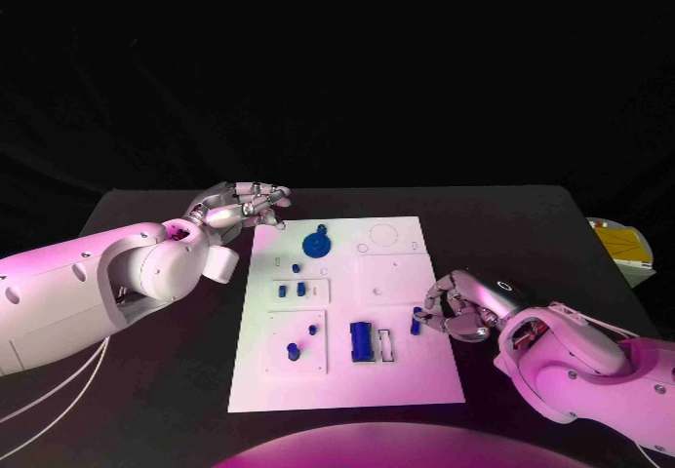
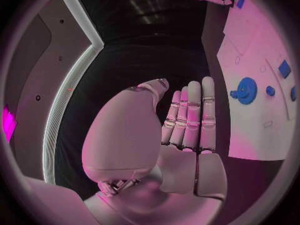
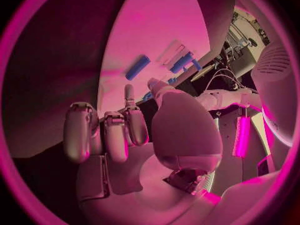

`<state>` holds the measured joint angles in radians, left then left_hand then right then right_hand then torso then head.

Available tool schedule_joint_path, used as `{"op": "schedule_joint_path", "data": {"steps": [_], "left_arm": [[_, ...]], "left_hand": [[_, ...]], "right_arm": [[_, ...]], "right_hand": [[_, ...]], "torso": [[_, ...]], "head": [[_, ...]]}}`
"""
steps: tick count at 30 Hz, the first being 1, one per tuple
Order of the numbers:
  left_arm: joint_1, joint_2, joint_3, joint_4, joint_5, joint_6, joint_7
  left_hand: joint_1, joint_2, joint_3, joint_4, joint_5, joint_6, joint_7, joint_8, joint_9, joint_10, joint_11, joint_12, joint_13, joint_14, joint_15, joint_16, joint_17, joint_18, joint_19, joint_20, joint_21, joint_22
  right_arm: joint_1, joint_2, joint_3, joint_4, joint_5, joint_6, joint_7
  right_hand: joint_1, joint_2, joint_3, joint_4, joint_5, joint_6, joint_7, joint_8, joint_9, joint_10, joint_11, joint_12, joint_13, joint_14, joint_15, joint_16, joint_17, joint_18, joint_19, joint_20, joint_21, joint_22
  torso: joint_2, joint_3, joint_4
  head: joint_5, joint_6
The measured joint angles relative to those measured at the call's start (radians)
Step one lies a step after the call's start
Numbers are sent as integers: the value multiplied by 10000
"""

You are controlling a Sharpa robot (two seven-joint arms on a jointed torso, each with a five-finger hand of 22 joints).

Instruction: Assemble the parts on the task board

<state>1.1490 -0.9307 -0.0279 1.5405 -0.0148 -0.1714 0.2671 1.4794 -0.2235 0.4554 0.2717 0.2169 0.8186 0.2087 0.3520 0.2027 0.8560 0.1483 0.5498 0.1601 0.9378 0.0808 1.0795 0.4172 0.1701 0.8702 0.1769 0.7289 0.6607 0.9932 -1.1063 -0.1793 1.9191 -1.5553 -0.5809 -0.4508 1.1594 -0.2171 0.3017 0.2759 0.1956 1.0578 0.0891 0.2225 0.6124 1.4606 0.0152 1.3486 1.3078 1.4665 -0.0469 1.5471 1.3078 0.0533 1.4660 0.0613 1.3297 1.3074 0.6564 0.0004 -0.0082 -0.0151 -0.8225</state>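
Observation:
The white task board (image 1: 408, 375) lies mid-table. On it sit a blue gear (image 1: 317, 243), a blue block (image 1: 362, 341) and several small blue parts, such as a peg (image 1: 293, 351). My right hand (image 1: 461, 307) hovers at the board's right edge with its fingers curled. Thumb and one finger are apart, close to a small blue part (image 1: 416, 320) (image 3: 171, 80). My left hand (image 1: 242, 208) (image 2: 187, 130) is raised off the board's far left corner, fingers straight and apart from the thumb, holding nothing. The gear (image 2: 246, 90) shows beside its fingertips.
A yellow object (image 1: 621, 243) lies on a white stand off the table's right edge. Bare black table (image 1: 155, 390) runs along both sides of the board. White frames with slots (image 1: 298, 292) are part of the board.

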Motion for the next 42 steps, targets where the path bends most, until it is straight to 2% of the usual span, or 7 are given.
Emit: {"op": "schedule_joint_path", "data": {"steps": [8,12,27,29,35,40,42], "left_arm": [[0,-6,0,10,-2,7,-8],[0,-10,0,15,-2,8,-14],[0,-24,-1,36,-4,18,-30],[0,-24,-1,40,-4,20,-32],[2,-37,-1,50,-5,25,-42],[2,-46,-1,55,-5,31,-53],[2,-47,-1,58,-5,34,-57]], "left_hand": [[0,0,0,0,0,0,0,45,-1,0,0,0,0,0,0,0,0,0,0,0,0,8],[0,0,0,0,0,0,0,47,-2,1,0,0,0,0,0,0,0,1,0,0,0,10],[0,0,0,0,0,0,0,47,6,1,1,0,0,0,0,0,-8,1,0,0,0,9],[0,0,0,0,0,0,0,47,6,1,1,0,0,0,0,0,-7,1,0,0,0,9],[0,0,0,0,0,0,0,47,5,1,1,-1,0,0,0,0,-7,0,0,0,0,8],[0,0,0,0,0,0,0,47,4,-20,22,-1,-8,0,0,0,-7,1,0,0,0,8],[0,0,0,0,0,0,0,47,4,-37,38,-1,-9,0,0,0,-7,0,0,0,0,8]], "right_arm": [[-33,262,-7,-275,360,165,-455],[-94,411,-14,-363,447,257,-587],[-149,755,33,-535,308,438,-732],[-151,780,35,-556,238,459,-739],[-171,936,47,-636,-165,562,-765],[-192,1090,63,-662,-584,657,-761],[-198,1118,67,-658,-729,689,-748]], "right_hand": [[52,52,-353,166,55,168,-169,287,104,-17,-88,-65,-1,1,-70,0,-1,0,0,-77,-55,0],[-69,173,-513,175,55,175,-176,365,124,5,-110,-73,-1,-35,-106,0,-2,-1,0,-76,-55,-1],[-22,215,-926,144,-49,274,-274,654,251,14,-199,-73,-2,-14,-199,0,-3,0,0,-150,-131,7],[241,280,-997,103,-136,275,-274,722,280,-16,-229,-75,-3,1,-214,0,-4,-1,0,-150,-136,6],[1675,181,-970,-129,-531,148,-309,906,302,-16,-228,-113,-3,0,-214,0,-4,0,1,-222,-199,5],[2355,202,-773,-326,-758,50,-272,986,286,-54,-265,-113,-3,0,-213,0,-5,1,1,-222,-232,5],[2541,238,-717,-372,-785,65,-286,965,101,-54,-265,-113,-4,0,-213,-1,-5,1,1,-222,-232,5]], "torso": [[4,0,9],[10,1,1],[9,9,-9],[9,9,-10],[7,9,-8],[3,9,-8],[2,9,-8]], "head": [[15,0],[26,0],[45,-46],[45,-48],[41,-51],[43,-59],[44,-59]]}}
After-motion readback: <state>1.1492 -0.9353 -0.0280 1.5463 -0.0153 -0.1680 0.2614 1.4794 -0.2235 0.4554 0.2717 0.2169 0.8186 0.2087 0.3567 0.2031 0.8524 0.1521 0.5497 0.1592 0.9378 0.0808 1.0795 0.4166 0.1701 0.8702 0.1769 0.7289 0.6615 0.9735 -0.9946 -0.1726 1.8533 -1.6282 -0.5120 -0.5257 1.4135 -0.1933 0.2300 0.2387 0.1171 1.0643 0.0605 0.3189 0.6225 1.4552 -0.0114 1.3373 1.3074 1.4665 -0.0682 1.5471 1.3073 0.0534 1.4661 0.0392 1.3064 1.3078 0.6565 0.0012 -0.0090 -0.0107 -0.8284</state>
